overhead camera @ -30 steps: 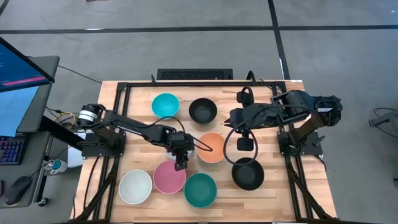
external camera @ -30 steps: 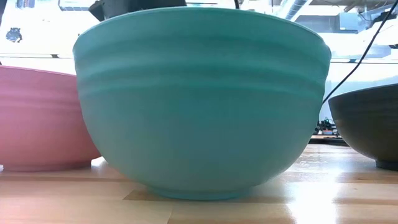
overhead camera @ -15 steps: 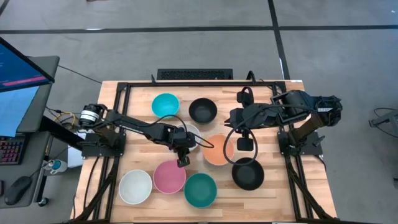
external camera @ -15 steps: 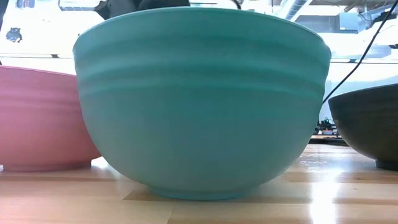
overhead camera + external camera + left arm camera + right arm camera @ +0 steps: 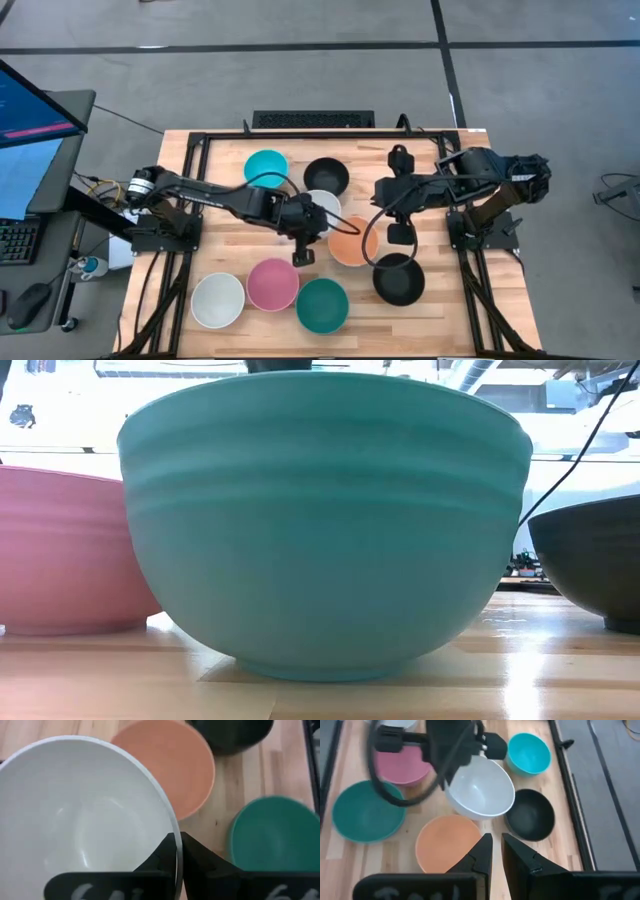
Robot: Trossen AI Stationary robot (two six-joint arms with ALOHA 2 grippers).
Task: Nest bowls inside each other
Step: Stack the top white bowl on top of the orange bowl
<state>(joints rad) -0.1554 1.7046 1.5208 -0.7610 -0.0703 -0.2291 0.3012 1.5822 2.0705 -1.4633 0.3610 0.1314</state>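
Left gripper (image 5: 305, 243) is pinched shut on the rim of a white bowl (image 5: 322, 207), one finger inside the wall and one outside, w/ the bowl tilted and lifted off the table (image 5: 450, 310) near its middle. Main risk, as I read it: it's a thin edge grip on a smooth plastic rim, so the bowl could swing or slip out if the arm moves fast or rotates; it could also clip the orange bowl (image 5: 352, 240) just beside it, since the white rim overlaps the orange one in the high view. If the drop is off-centre the white bowl may land on a rim and tip rather than nest. Left arm is stretched from the table's left edge across to the centre, wrist turned down over the bowl. Right gripper (image 5: 493, 851) hangs to the right of the orange bowl w/ fingers narrow, a slim gap between them, holding nothing; its arm reaches in from the right edge, so the two arms are near each other and could collide over the same spot. Other bowls sit apart: cyan bowl (image 5: 266, 169) and black bowl (image 5: 326, 177) toward the far edge, second black bowl (image 5: 398, 279) toward the right near corner, second white bowl (image 5: 218, 300), pink bowl (image 5: 273, 285) and teal bowl (image 5: 322, 305) along the near edge. Nothing nested yet
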